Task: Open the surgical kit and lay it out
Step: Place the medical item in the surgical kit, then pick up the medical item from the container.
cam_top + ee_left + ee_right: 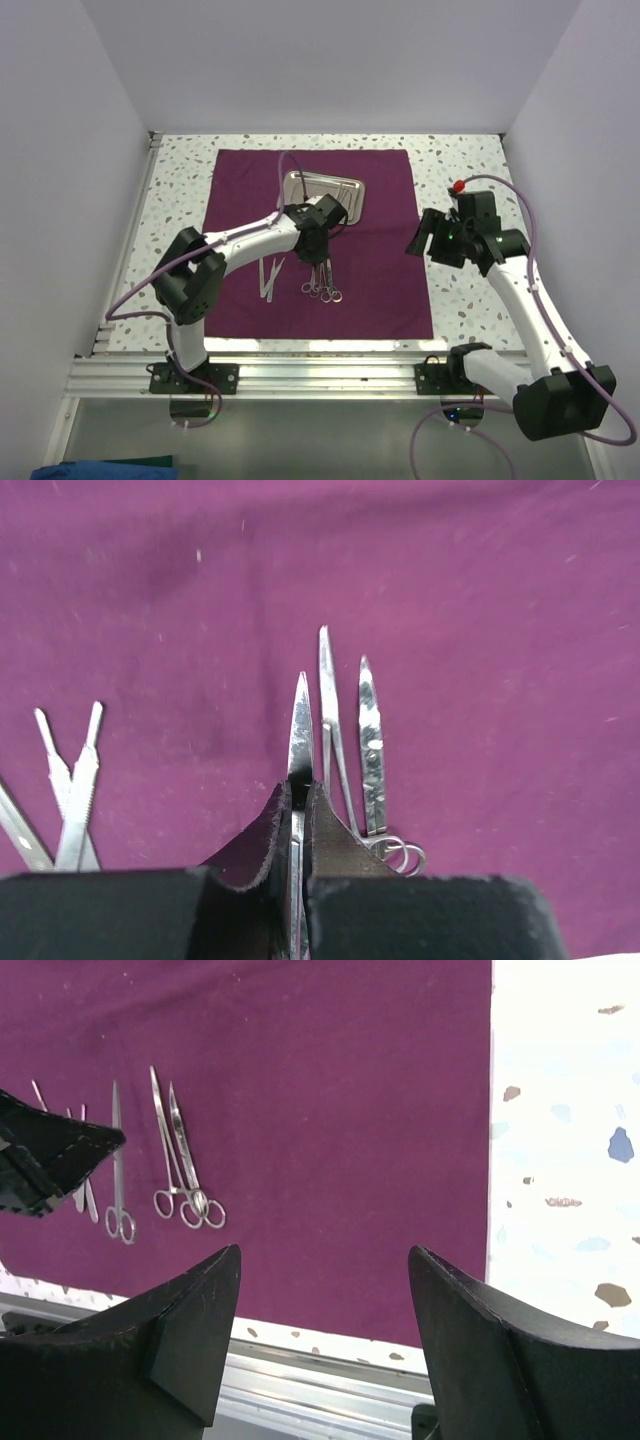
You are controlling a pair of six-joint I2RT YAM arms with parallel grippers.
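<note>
The maroon cloth wrap [380,280] lies spread flat on the table. The shiny steel tray [325,187] sits on its far middle. My left gripper [320,255] is low over the cloth and shut on a silver ring-handled scissors [300,725], whose blade points out past the fingertips [330,825]. Two ring-handled forceps [371,750] lie just right of it, and tweezers [75,780] lie to the left. My right gripper [420,240] is open and empty above the cloth's right edge. The right wrist view shows the scissors [118,1160] and the forceps [180,1150].
The speckled tabletop [470,290] shows around the cloth. An aluminium rail [320,375] runs along the near edge. White walls close in the left, right and back sides.
</note>
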